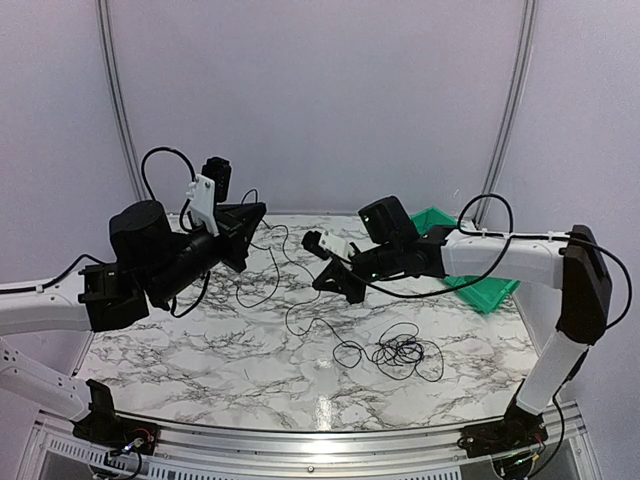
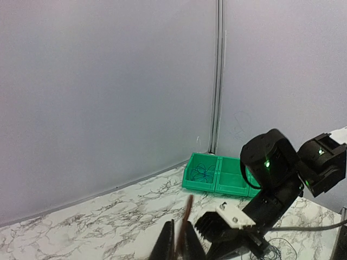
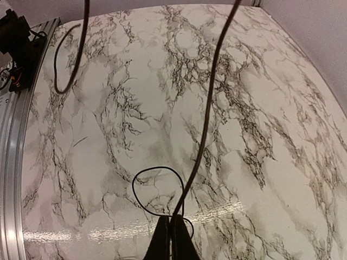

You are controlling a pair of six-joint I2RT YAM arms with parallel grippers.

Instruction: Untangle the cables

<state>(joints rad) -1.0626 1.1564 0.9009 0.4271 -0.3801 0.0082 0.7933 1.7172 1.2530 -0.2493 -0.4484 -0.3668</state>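
Note:
The cables show in the top view as a loose black coil on the marble table, with thin strands rising to both grippers. Raised at the back left, my left gripper is shut on a thin strand that stands up blurred between its fingers. Lower, near the table's middle, my right gripper is shut on a black cable that runs away across the right wrist view. A small black loop lies on the marble just ahead of its fingertips. A blue coil lies in the green bin.
The green bin with its compartments stands at the back right, behind the right arm. Grey walls close the back and sides. A metal rail runs along the near table edge. The right arm's gripper is close in front of the left wrist camera.

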